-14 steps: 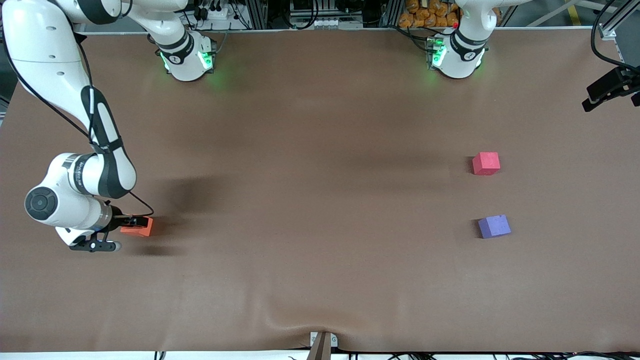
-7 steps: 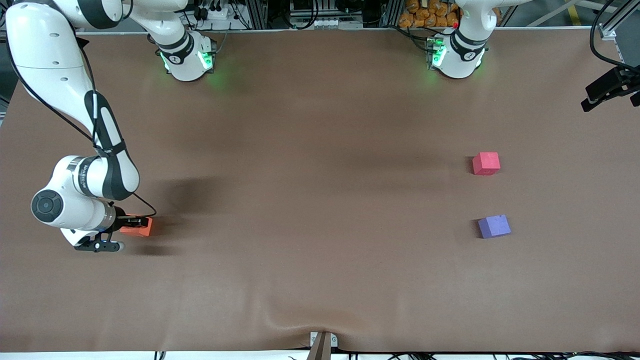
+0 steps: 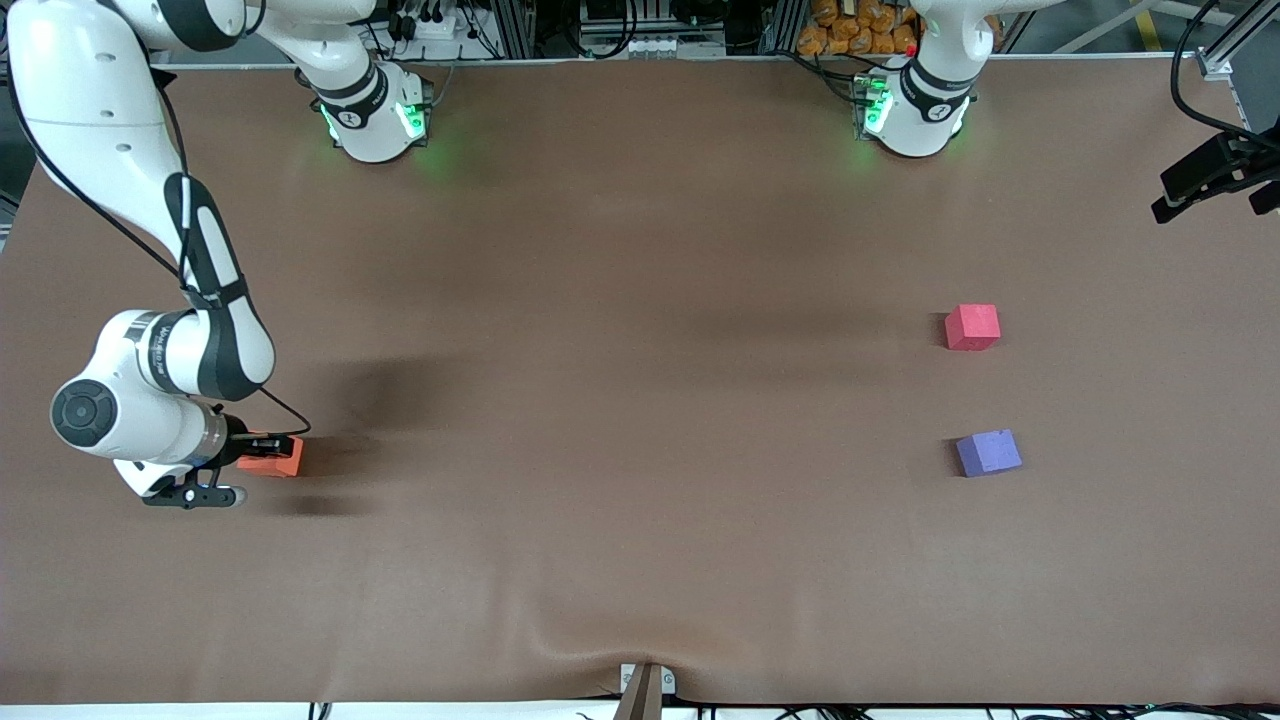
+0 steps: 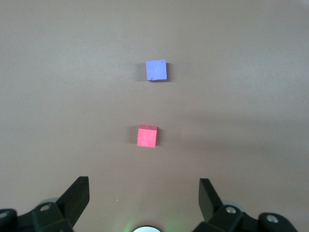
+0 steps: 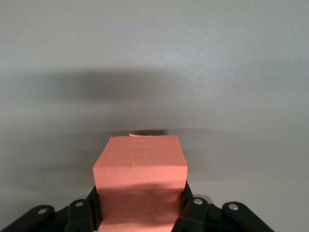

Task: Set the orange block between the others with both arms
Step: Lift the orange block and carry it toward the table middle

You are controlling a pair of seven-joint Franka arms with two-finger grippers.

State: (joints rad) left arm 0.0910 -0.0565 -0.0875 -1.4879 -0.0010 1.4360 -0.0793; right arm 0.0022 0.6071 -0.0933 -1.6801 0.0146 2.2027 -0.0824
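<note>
orange block clamped in the right hand, two cubes waiting at the left arm's end

the right hand [image 3: 262,446] sits low at the right arm's end of the table [image 3: 620,420], its black fingers [image 5: 193,212] pressed flat against two sides of the orange block [image 3: 275,456]. the block is a matte, foam-like cube with soft edges and a faint crease across its top face; whether it touches the table or is just off it cannot be told. a dull shadow lies on the cloth beside it, toward three o'clock in the front view.

the table wears a smooth brown covering, slightly rucked at the edge nearest the front camera.

the pinkish-red cube [image 3: 972,327] and the purple cube [image 3: 988,452] rest toward the left arm's end, well apart from the orange block. the purple one lies nearer the front camera, at about six o'clock from the pinkish-red one, with a bare gap of cloth between them. both are the same matte, square-cut foam shape; the purple one sits turned a little askew.

the left hand [image 4: 144,198] waits above that end of the table, its dark angular fingers spread wide and holding nothing, looking down over both cubes.
</note>
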